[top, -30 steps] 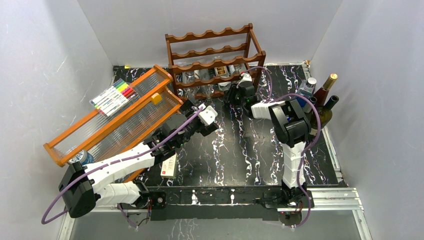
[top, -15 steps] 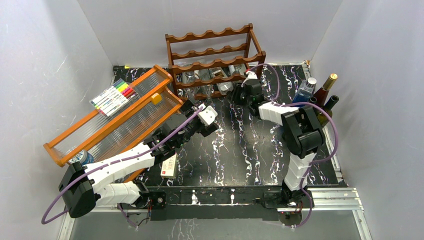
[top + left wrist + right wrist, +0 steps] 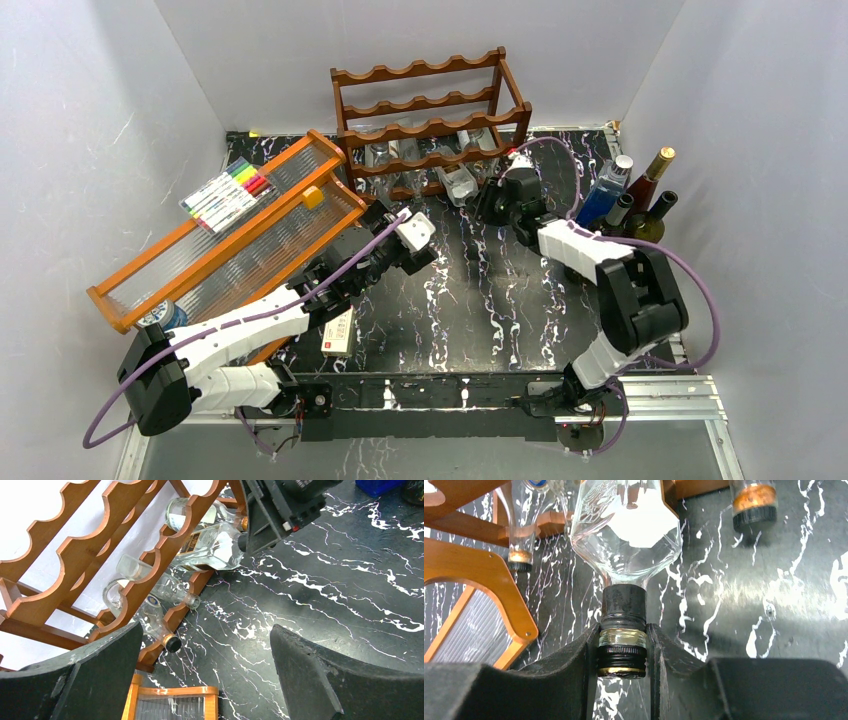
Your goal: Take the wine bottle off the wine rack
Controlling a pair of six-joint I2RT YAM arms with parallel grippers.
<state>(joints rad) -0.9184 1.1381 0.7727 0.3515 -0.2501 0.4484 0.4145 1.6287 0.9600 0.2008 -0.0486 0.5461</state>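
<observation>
**Right claw clamped on bottle neck at rack's low tier**

Top view: the wine rack (image 3: 430, 105) is dark red-brown wood with wavy scalloped rails in tiers. It stands at the far edge of the bench (image 3: 490, 300), which is glossy black with white marble veins. A clear glass wine bottle (image 3: 458, 184) lies at the front of the lowest tier, neck pointing out. The right claw (image 3: 492, 197) is clenched on that neck. The left claw (image 3: 375, 213) is released, jaws wide and holding nothing, near the rack's left foot. An orange-framed tray (image 3: 140, 256) with clear ribbed panels carries a pack of coloured markers (image 3: 228, 190) and a yellow block (image 3: 313, 197). Upright bottles (image 3: 640, 195) cluster at the right edge.

Left wrist view: the gripped bottle has a squared body and a paper label, with its base end at the front rail. Other clear bottles (image 3: 165, 587) lie in the low cradles.

Right wrist view: matte dark fingers (image 3: 574, 670) press both sides of the neck at its black cap (image 3: 622, 661), which has a gold band. The bottle's shoulders are faceted.
</observation>
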